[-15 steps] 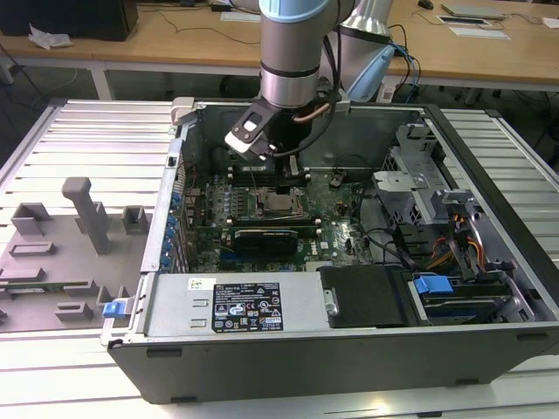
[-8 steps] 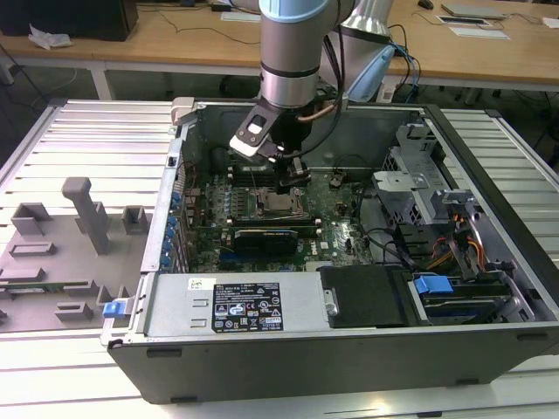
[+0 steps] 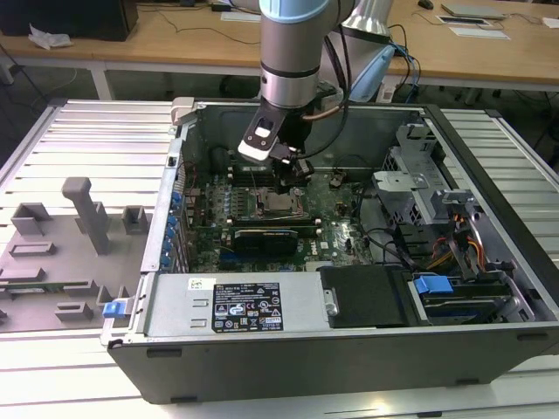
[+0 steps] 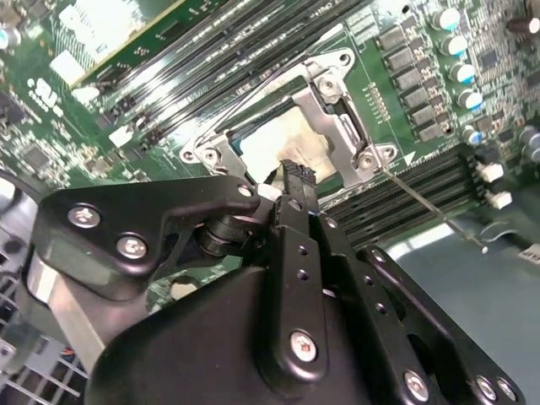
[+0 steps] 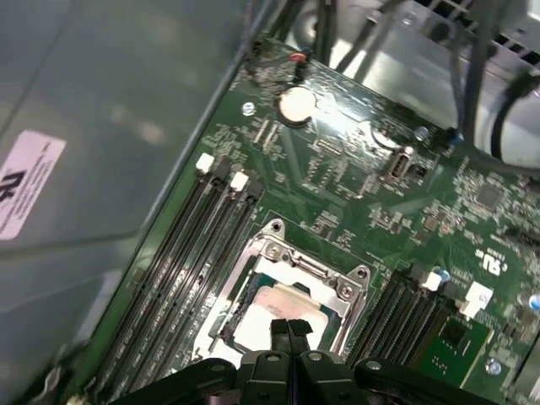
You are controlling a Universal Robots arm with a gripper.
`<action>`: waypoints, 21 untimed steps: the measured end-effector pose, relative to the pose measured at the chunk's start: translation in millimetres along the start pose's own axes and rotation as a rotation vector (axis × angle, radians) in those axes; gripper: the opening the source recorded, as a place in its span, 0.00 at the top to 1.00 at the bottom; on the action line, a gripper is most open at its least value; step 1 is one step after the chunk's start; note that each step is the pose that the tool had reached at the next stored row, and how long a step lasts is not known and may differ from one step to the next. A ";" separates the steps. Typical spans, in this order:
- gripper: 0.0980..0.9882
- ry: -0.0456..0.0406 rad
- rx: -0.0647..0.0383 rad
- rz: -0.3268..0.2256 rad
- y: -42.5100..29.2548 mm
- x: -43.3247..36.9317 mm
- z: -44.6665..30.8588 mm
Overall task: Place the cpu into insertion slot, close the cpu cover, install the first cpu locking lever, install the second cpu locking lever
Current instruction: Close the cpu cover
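The insertion slot (image 3: 281,206) sits mid-board inside the open computer case. In both wrist views the cpu (image 4: 266,148) (image 5: 270,305) shows its pale top through the window of the silvery cpu cover (image 4: 327,105) (image 5: 297,261), which lies down over the socket. My gripper (image 3: 293,175) (image 4: 295,173) (image 5: 289,327) hangs straight above the socket. Its black fingertips are shut together with nothing between them, at the cover. Whether they touch the cover I cannot tell. One thin wire locking lever (image 4: 430,211) sticks out from the socket corner across the memory slots.
Long black memory slots (image 5: 181,261) flank the socket on both sides. A graphics card (image 3: 262,237) lies just in front of the socket. The drive cage (image 3: 410,188) and cables fill the exterior view's right. Grey fixtures (image 3: 70,236) stand outside the case on the exterior view's left.
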State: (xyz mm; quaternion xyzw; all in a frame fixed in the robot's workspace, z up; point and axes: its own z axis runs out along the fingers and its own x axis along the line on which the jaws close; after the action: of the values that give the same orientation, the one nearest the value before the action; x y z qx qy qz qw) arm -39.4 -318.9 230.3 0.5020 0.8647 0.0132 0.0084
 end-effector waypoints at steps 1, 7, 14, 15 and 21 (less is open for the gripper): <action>0.99 0.0005 0.000 -0.018 0.0 0.0 0.0; 0.99 0.0043 0.000 -0.137 0.0 0.0 0.0; 0.99 0.0094 0.000 -0.303 0.0 0.0 0.0; 0.99 0.0102 0.000 -0.327 0.0 0.0 0.0; 0.99 0.0137 -0.001 -0.439 0.0 0.0 0.0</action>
State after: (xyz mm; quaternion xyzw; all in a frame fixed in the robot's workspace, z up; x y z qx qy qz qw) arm -39.4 -318.9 230.2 0.3014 0.9534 0.0147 0.0054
